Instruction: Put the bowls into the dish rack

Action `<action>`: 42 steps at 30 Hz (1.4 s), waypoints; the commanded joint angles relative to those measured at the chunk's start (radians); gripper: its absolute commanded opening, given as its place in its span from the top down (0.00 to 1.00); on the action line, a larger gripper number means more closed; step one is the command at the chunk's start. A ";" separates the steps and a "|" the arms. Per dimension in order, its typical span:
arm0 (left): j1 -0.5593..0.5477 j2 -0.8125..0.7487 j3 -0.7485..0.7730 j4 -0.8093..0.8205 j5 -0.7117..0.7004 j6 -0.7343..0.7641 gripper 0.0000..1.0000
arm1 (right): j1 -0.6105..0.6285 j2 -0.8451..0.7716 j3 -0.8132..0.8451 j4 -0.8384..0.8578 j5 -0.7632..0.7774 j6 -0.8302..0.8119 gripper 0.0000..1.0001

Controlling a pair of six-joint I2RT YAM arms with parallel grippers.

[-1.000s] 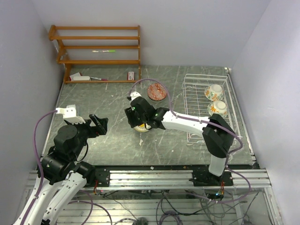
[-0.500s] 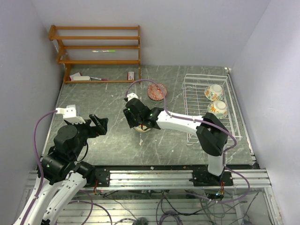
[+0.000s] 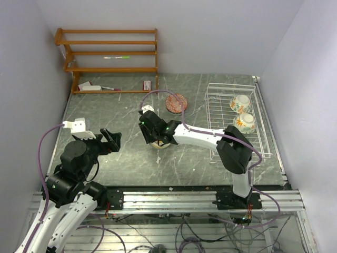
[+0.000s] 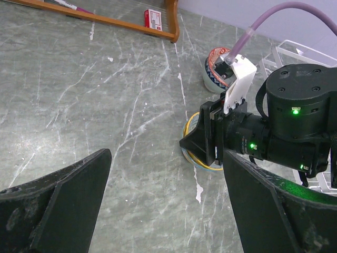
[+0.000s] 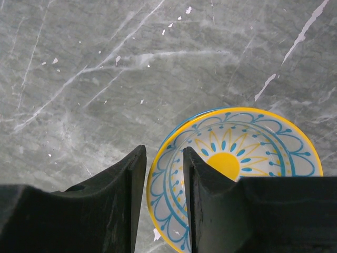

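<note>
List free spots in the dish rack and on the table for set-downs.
Dish rack: left half is bare; two bowls sit along its right side. Table: open stretch between wooden shelf and left gripper. Crowded at centre, where the right gripper straddles the rim of the teal-yellow bowl, red-brown bowl behind.

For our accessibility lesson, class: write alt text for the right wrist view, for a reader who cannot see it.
A black pincer straddles the rim of a yellow-and-blue patterned bowl, one finger outside and one inside, with a gap between them. The bowl sits upright on a grey marbled table.
</note>
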 commanded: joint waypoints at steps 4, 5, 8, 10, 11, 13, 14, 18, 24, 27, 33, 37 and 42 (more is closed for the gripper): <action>-0.007 -0.014 0.021 0.009 -0.002 0.002 0.02 | 0.004 0.008 0.018 -0.002 0.016 0.004 0.71; -0.007 -0.014 0.021 0.009 -0.002 0.002 0.02 | 0.003 0.009 0.017 0.000 0.014 0.004 0.73; -0.007 -0.015 0.021 0.009 -0.002 0.002 0.02 | 0.003 0.010 0.013 0.002 0.014 0.008 0.77; -0.007 -0.015 0.021 0.009 -0.002 0.001 0.02 | 0.004 0.005 0.005 0.007 0.019 0.010 0.81; -0.007 -0.015 0.021 0.009 -0.002 0.001 0.02 | 0.004 -0.002 -0.001 0.009 0.026 0.011 0.84; -0.007 -0.016 0.021 0.009 -0.004 0.002 0.02 | 0.003 -0.016 -0.013 0.017 0.030 0.011 0.90; -0.007 -0.015 0.021 0.009 -0.004 0.001 0.02 | 0.002 -0.028 -0.020 0.025 0.032 0.009 0.92; -0.007 -0.014 0.021 0.008 -0.004 0.002 0.02 | 0.003 -0.082 -0.046 0.049 0.021 0.001 0.96; -0.007 -0.014 0.021 0.008 -0.008 0.000 0.02 | 0.005 -0.139 -0.064 0.044 0.033 -0.008 0.98; -0.007 -0.013 0.021 0.008 -0.008 0.001 0.02 | 0.007 -0.172 -0.086 0.049 0.049 -0.008 1.00; -0.007 -0.008 0.022 0.006 -0.010 0.001 0.02 | 0.006 -0.278 -0.162 0.102 0.027 -0.011 1.00; -0.008 -0.010 0.022 0.005 -0.013 -0.001 0.02 | 0.006 -0.326 -0.197 0.147 -0.043 -0.021 1.00; -0.008 -0.012 0.022 0.005 -0.014 -0.002 0.02 | 0.004 -0.388 -0.238 0.203 -0.057 -0.023 1.00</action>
